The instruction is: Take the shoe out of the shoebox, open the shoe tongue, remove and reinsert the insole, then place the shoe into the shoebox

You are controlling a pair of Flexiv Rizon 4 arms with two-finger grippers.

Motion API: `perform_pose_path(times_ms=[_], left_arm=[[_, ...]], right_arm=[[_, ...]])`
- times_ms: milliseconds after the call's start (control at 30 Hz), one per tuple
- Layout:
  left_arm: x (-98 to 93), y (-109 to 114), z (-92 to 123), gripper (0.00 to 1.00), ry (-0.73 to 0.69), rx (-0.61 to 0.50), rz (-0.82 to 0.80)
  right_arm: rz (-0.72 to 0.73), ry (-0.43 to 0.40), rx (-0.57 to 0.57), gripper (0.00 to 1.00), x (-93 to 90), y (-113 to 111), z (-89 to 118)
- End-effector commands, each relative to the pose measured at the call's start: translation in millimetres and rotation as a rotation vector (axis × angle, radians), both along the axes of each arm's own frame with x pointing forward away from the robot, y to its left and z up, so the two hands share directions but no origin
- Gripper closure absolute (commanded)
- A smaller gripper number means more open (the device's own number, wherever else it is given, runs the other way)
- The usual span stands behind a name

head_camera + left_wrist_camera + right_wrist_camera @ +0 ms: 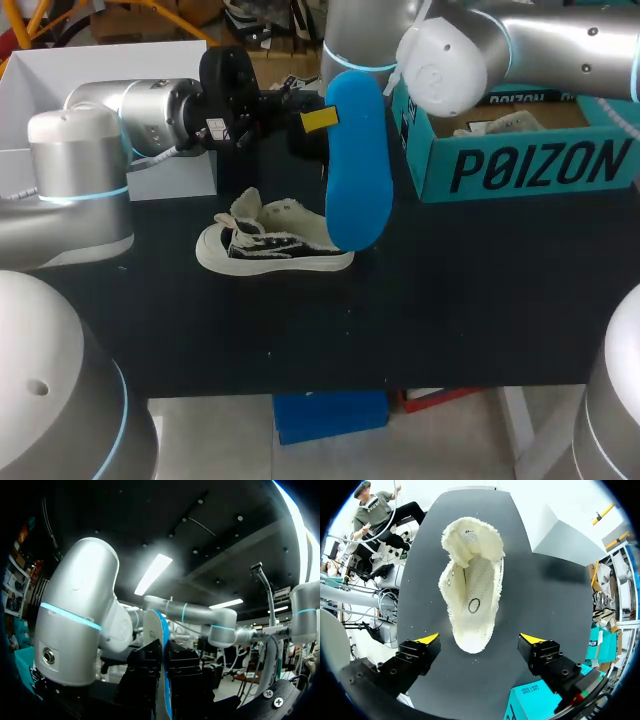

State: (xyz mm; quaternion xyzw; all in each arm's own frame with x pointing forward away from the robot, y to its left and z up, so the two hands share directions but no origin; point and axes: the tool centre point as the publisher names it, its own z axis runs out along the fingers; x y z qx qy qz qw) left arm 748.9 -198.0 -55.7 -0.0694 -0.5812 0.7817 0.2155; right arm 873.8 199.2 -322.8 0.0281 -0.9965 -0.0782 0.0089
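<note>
A blue insole (358, 165) hangs upright above the table, with my left gripper (322, 120) shut on its upper edge. In the left wrist view the insole (161, 645) stands edge-on between the black fingers of that gripper (164, 652). Below it, a black and cream sneaker (272, 240) with fleece lining stands on the black table. The right wrist view looks straight down into the sneaker (472, 595), whose mouth gapes with the tongue folded back. My right gripper (482, 639) hovers open above the sneaker, one finger on each side. In the head view the insole hides it.
The teal shoebox (520, 165) stands open at the back right, with paper inside; its corner (535, 700) shows beside my right gripper. A white box (110, 70) stands at the back left behind my left arm.
</note>
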Motion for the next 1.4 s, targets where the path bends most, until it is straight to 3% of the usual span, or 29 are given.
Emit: perform_pose_path(times_ms=[33, 333, 700, 1400], left_arm=[[-1.0, 0.3, -1.0, 1.0, -0.001, -0.002, 0.002], [-1.0, 0.3, -1.0, 1.0, -0.001, -0.002, 0.002], [-1.0, 0.3, -1.0, 1.0, -0.001, -0.002, 0.002], [-1.0, 0.3, -1.0, 1.0, -0.001, -0.002, 0.002]], right_arm=[[-0.014, -0.024, 0.119, 0.0, -6.1, -19.6, -4.9], [-0.072, -0.075, 0.399, 0.0, -9.7, -30.2, -9.7], [-0.119, -0.088, 0.611, 0.0, -14.3, -31.1, -33.3], [-0.133, -0.13, 0.738, 0.0, -10.0, -32.0, -60.3]])
